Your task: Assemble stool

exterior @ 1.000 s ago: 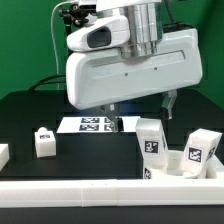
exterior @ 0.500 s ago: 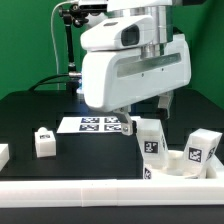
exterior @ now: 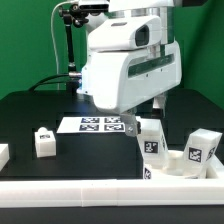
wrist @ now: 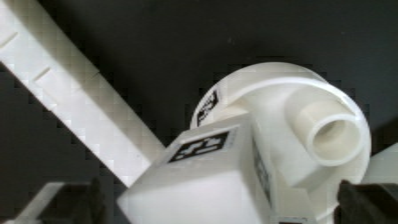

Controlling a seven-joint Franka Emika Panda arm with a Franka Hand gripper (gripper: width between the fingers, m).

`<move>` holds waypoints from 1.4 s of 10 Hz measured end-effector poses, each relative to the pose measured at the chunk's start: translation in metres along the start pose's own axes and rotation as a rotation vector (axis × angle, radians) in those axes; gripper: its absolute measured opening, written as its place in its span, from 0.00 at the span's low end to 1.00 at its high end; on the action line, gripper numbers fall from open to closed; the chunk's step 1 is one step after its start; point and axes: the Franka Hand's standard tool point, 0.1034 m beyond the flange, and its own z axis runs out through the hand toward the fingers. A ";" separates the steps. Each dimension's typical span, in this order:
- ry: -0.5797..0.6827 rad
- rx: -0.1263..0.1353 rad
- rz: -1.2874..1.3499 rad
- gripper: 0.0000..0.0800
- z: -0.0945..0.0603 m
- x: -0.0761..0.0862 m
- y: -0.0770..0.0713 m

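Black tabletop (exterior: 30,110) under a green wall (exterior: 20,40) carries the loose stool parts. Its seat (exterior: 176,166) lies low at the exterior view's right, close to the front rail (exterior: 100,190). One leg (exterior: 150,140) stands slanted in the seat, on the exterior view's left side of it. A second leg (exterior: 203,147) stands on the seat's other side. A third leg (exterior: 43,141) sits well apart from the seat, toward the exterior view's left.

The jaws stand wide apart under the white arm (exterior: 125,60). They hang just above the leg in the seat and grip nothing. One finger (exterior: 160,103) shows dark above that leg; whether it touches I cannot tell.

The wrist view looks down on a tagged block close below. A rounded white part (wrist: 285,95) with a short stub sits against it, and whether that part is the seat I cannot tell.

The marker board (exterior: 98,124) lies flat behind the seat, toward the exterior view's left.
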 end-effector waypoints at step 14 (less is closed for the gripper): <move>-0.005 0.009 0.029 0.42 0.008 0.012 -0.005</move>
